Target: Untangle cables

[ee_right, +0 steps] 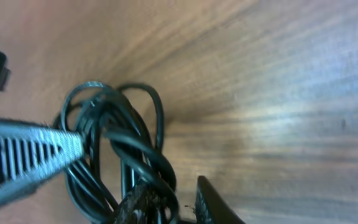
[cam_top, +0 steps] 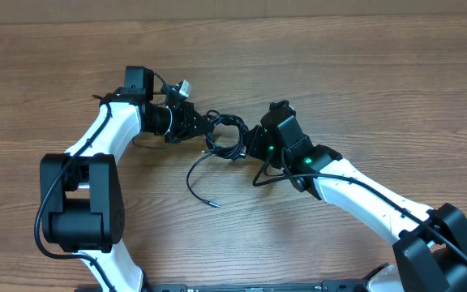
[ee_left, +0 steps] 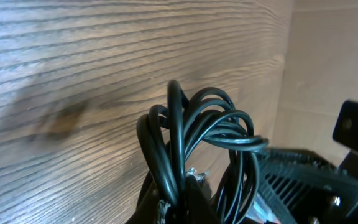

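The cables (cam_top: 227, 135) are thin black cords bunched in a small knot of loops mid-table, held between my two grippers. One loose tail (cam_top: 194, 180) curves toward the front and ends in a small plug tip (cam_top: 213, 203). My left gripper (cam_top: 203, 126) comes in from the left and is shut on strands of the bundle (ee_left: 197, 127); its dark fingers (ee_left: 194, 198) pinch them at the bottom of the left wrist view. My right gripper (cam_top: 248, 143) is at the bundle's right side. In the right wrist view its gripper (ee_right: 174, 186) stands slightly open, with loops (ee_right: 120, 140) draped over one finger (ee_right: 143, 202).
The wooden table (cam_top: 363, 73) spreads all round the knot. The left arm's white link (cam_top: 104, 134) reaches in from the front left and the right arm's link (cam_top: 363, 195) from the front right. The left finger (ee_right: 23, 155) shows ribbed at the right wrist view's left edge.
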Available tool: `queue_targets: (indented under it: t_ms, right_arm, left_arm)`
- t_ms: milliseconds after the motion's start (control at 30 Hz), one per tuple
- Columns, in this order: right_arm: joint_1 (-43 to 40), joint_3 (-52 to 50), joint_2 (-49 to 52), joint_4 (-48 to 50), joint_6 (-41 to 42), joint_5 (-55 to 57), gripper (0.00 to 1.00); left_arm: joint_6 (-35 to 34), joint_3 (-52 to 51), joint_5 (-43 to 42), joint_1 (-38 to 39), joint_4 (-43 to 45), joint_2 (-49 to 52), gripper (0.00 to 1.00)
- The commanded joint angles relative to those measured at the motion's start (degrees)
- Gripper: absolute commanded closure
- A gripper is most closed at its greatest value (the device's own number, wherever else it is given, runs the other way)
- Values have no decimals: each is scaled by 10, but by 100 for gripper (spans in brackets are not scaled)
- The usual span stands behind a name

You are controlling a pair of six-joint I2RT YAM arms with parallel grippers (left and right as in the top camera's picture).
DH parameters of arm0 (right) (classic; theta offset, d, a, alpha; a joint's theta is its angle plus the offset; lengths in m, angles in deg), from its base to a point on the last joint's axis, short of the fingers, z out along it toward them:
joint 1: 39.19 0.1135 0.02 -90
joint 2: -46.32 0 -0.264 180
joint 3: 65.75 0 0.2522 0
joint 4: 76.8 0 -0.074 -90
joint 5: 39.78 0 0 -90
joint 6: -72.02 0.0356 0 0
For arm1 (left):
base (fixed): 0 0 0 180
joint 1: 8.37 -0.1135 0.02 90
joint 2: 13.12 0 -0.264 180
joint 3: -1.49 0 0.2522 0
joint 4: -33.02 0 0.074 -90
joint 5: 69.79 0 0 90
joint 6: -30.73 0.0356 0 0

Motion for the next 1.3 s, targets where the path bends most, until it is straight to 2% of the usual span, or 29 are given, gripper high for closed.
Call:
queue_targets:
  t_ms: [0, 67, 233, 400, 567, 867, 967, 1100, 1267]
  right_arm:
    - [4, 7, 6, 23, 0, 20, 82]
    - [4, 7, 6, 24, 0, 20, 92]
    - [4, 7, 6, 11, -35, 21, 96]
    - [-8, 7, 6, -4, -52, 28, 96]
    - [-47, 7, 6, -72, -52, 36, 96]
    - [-100, 7, 6, -191, -52, 36, 96]
    - [-100, 7, 6, -193, -83, 36, 96]
    - [-100, 7, 6, -202, -95, 62, 96]
    - [-100, 7, 6, -196, -95, 40, 96]
  left_arm:
    - [47, 3, -89, 8, -2, 3, 96]
    - [52, 3, -90, 8, -2, 3, 96]
    - [98, 3, -110, 8, -2, 3, 96]
    - [167, 3, -141, 8, -3, 3, 96]
    - [197, 3, -141, 8, -3, 3, 96]
    - [196, 3, -106, 7, 8, 3, 96]
    - [193, 3, -50, 7, 10, 3, 96]
    - [147, 3, 39, 8, 10, 3, 96]
    - [141, 3, 56, 8, 10, 3, 96]
